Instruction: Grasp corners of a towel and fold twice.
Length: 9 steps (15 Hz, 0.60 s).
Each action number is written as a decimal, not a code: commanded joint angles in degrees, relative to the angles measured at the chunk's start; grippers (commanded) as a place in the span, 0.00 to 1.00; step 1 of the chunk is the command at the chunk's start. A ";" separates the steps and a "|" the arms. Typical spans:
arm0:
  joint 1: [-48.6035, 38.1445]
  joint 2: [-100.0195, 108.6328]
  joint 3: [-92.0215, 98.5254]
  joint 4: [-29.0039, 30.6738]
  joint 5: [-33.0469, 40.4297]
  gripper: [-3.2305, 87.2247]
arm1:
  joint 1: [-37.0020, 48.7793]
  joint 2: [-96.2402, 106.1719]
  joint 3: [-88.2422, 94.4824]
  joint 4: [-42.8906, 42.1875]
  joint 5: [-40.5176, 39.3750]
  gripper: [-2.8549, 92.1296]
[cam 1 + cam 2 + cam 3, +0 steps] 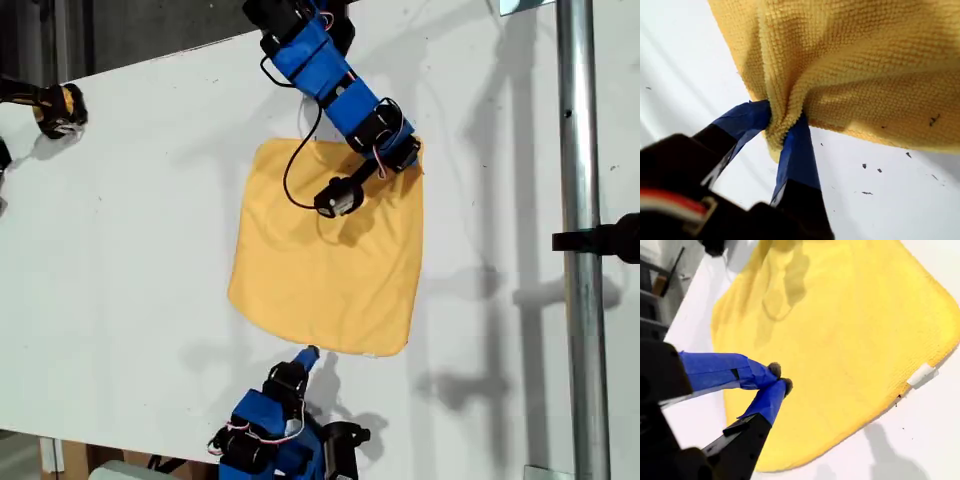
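The towel (325,250) lies spread on the white table (130,250). My first gripper (782,122) pinches a bunched corner (777,135) of it between its blue fingers. My second gripper (779,377), fingertips together and empty, hovers over the edge nearest the exterior view's bottom.

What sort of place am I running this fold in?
Probably a lab or workshop test bench: a bare white tabletop, a metal pole with a clamp on the exterior view's right, and only the towel between two blue arms.
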 commanded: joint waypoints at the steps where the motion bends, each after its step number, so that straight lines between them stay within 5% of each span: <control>1: 3.16 -7.38 -11.43 1.23 5.63 0.02 | 1.93 0.09 -0.62 -0.35 -1.14 0.03; 6: 11.60 -16.00 -21.62 3.08 17.75 0.02 | 2.02 0.00 -0.79 -0.35 -1.49 0.03; 9: 12.66 -20.13 -24.96 7.21 17.49 0.02 | 2.37 0.00 -1.05 -0.26 -1.93 0.03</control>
